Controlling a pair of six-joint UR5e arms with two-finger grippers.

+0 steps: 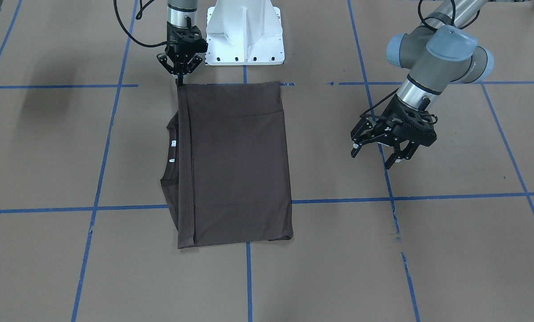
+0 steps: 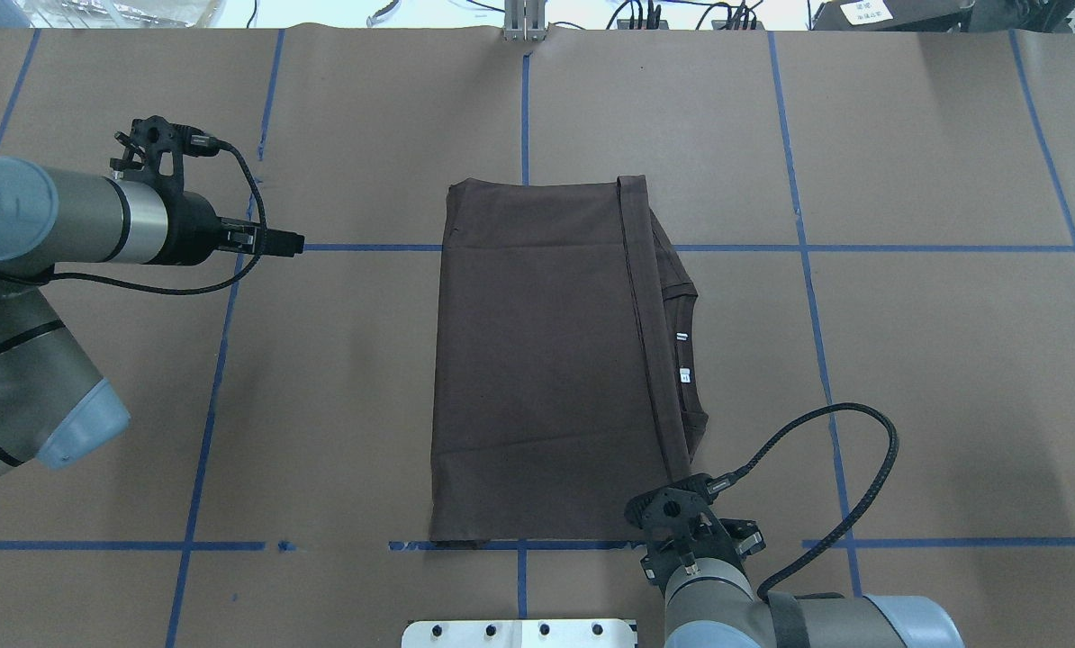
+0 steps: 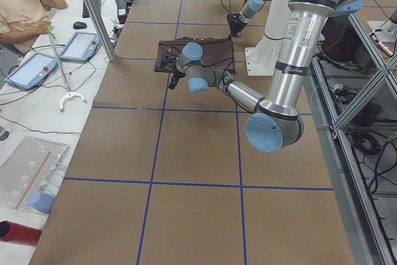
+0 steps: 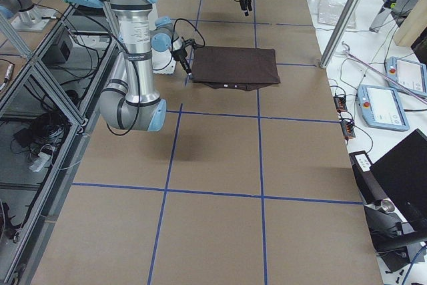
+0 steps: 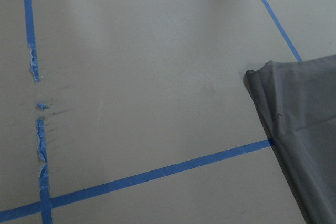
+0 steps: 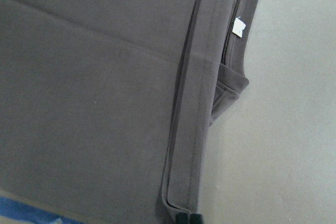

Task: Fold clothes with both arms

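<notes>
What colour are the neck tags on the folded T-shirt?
White, against the dark brown T-shirt. The neck tags show best in the right wrist-mounted view.

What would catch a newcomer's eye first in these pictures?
A dark brown folded T-shirt lies flat at the middle of the brown paper-covered table. The right arm's black pincer pinches a corner near the white pedestal base, while the left arm's black pincer hangs open, well clear of the cloth.
</notes>
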